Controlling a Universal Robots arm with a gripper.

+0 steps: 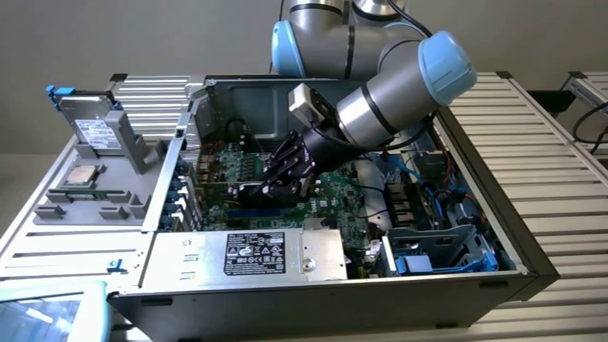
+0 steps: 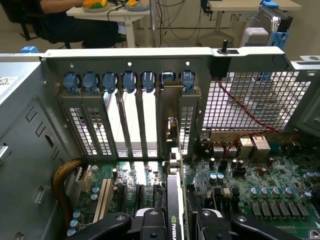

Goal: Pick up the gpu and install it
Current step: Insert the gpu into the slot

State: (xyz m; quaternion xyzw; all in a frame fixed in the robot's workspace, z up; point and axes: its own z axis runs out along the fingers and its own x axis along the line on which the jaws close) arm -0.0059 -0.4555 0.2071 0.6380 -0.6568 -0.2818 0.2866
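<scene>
- gripper [image 2: 172,226] is clamping the gpu [image 2: 173,200], with fingers [image 2: 150,222] pressing on both flat faces, so the card is standing on edge between them
- gpu is sitting low over the motherboard [image 2: 285,172], its long axis running straight out from the gripper toward the case's rear wall [image 2: 125,55]. The bracket [image 2: 173,150] is leading and lining up with the gap in the slot covers [image 2: 130,115]
- my guess is it's hovering on its slot or partly in, can't tell if it's seated
- covers are flanking that gap on both sides, so it's looking like a tight fit
- white slot [image 2: 104,200] and sleeved cable [image 2: 62,175] are lying to one side and capacitors [image 2: 220,177] to the other, nothing is blocking the card's line
- power supply [image 1: 256,253] is running along the case edge nearest the exterior camera, and a drive [image 1: 93,132] is standing outside the case, at the exterior view's left
</scene>
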